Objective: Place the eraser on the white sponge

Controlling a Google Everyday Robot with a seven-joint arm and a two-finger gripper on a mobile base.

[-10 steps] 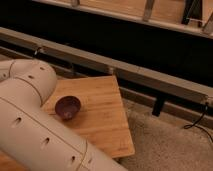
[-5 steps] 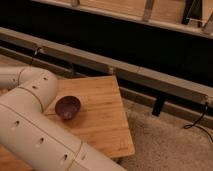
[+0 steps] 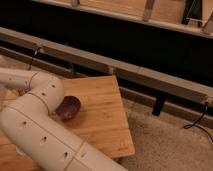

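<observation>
My white arm (image 3: 40, 125) fills the lower left of the camera view and bends at an elbow over the left side of the wooden table (image 3: 107, 117). The gripper is hidden under the arm at the bend. A dark purple bowl (image 3: 68, 107) sits on the table just right of the elbow. The white sponge and the eraser are hidden or out of view.
A long grey rail (image 3: 125, 67) runs diagonally behind the table, with a dark recess above it. Speckled floor (image 3: 170, 145) lies to the right of the table's edge. A black cable (image 3: 197, 122) hangs at the right.
The arm's elbow has shifted slightly right and down, so a little less of the bowl shows. The bowl has not moved.
</observation>
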